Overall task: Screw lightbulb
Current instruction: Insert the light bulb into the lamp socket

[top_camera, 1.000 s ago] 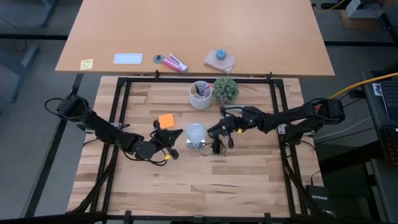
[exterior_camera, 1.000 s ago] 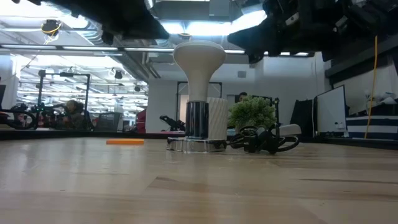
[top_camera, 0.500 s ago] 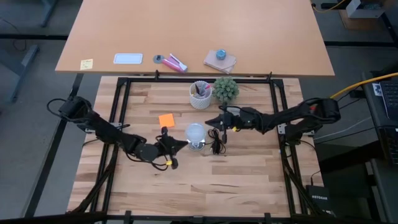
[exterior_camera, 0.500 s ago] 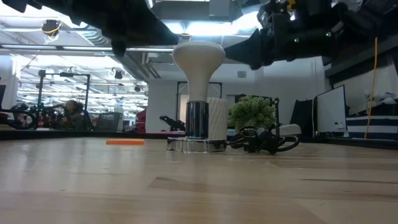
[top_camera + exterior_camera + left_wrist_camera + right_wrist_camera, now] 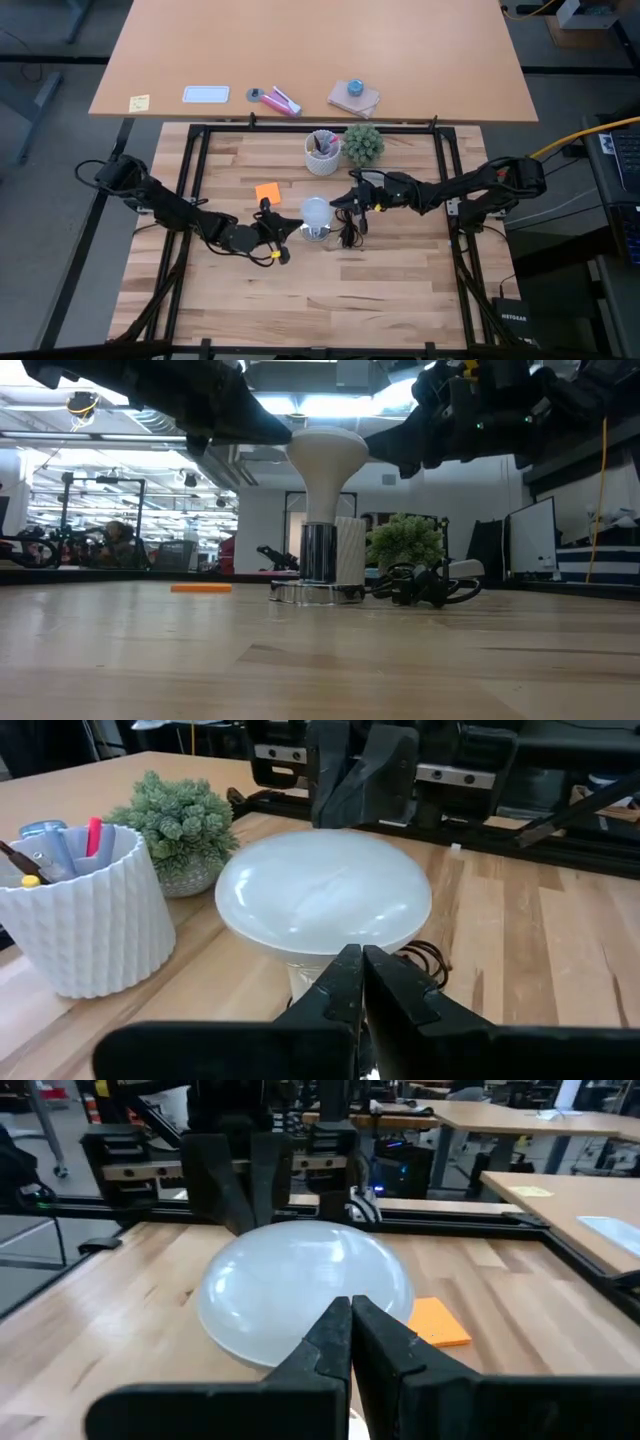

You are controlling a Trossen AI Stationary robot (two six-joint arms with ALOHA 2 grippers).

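Near the middle of the butcher-block table (image 5: 330,290), the lightbulb (image 5: 315,212) stands upright, dome up, its silver screw base seated in a shiny metal socket disc (image 5: 316,593) that lies flat on the wood. Black cord (image 5: 425,585) lies coiled just beside the disc on the right arm's side.

Left gripper (image 5: 291,229) sits close against the bulb's dome on one side, fingers pressed together, nothing between them; whether the tips touch the glass cannot be told. Right gripper (image 5: 338,200) faces it from the opposite side, fingers likewise closed on nothing, tips just at the dome's edge. Both arms come in low, roughly level with the dome.

Behind the bulb: a ribbed white cup (image 5: 322,152) holding pens, and a small green potted plant (image 5: 364,143) just beside it. An orange sticky pad (image 5: 267,192) lies flat on the wood near the left gripper.

Beyond the frame, on the tan desk (image 5: 420,60): a yellow note (image 5: 139,102), a pale blue card (image 5: 206,95), a pink tube (image 5: 281,101).
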